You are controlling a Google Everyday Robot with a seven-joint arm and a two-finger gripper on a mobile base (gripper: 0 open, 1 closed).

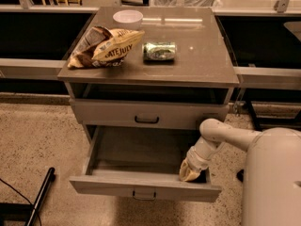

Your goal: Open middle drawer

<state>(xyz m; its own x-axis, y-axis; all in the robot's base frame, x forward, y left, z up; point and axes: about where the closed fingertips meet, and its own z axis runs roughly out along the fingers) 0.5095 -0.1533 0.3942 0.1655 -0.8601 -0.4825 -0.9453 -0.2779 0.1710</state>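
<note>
The middle drawer [141,149] of the grey-beige cabinet stands pulled far out, and its bare tray interior shows. Its flat front [108,185] faces me, with a small dark centre handle [144,194]. My gripper [190,172] reaches down into the drawer's right front corner, just behind the front panel and against its inner side. The white arm [221,135] comes in from the right. The drawer above [146,114], with a dark handle, is closed. Anything below the open drawer is hidden.
On the cabinet top [197,55] lie a chip bag [103,46], a green can [159,51] on its side and a white bowl [128,18]. My white base [273,178] stands at the right. A dark pole [40,197] lies on the speckled floor at the left.
</note>
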